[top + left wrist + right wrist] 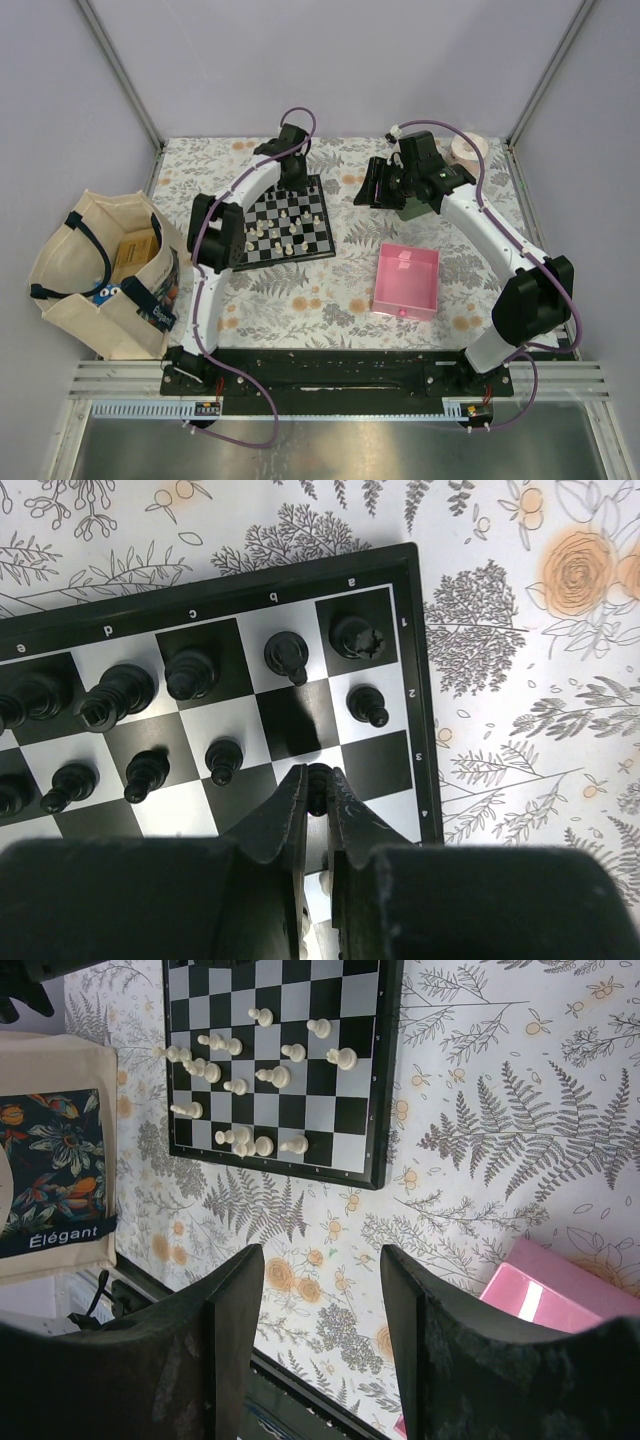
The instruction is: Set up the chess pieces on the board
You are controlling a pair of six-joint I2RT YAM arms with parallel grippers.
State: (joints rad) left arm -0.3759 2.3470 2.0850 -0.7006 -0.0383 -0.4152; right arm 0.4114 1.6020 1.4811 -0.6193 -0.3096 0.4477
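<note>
The board (331, 226) lies left of centre on the flowered cloth. In the left wrist view its corner (421, 680) shows several black chess pieces (188, 672) standing on the two outer rows. My left gripper (318, 786) hangs over the board near that corner, shut on a small black piece (318, 778) pinched between the fingertips. Cream-white pieces (272, 1076) stand scattered on the board's (386, 1080) other half. My right gripper (322, 1256) is open and holds nothing, raised above the cloth to the right of the board (375, 186).
A pink tray (380, 280) sits right of the board, its corner in the right wrist view (560, 1295). A cream tote bag (90, 275) stands at the left edge. A roll of tape (467, 150) lies at the back right.
</note>
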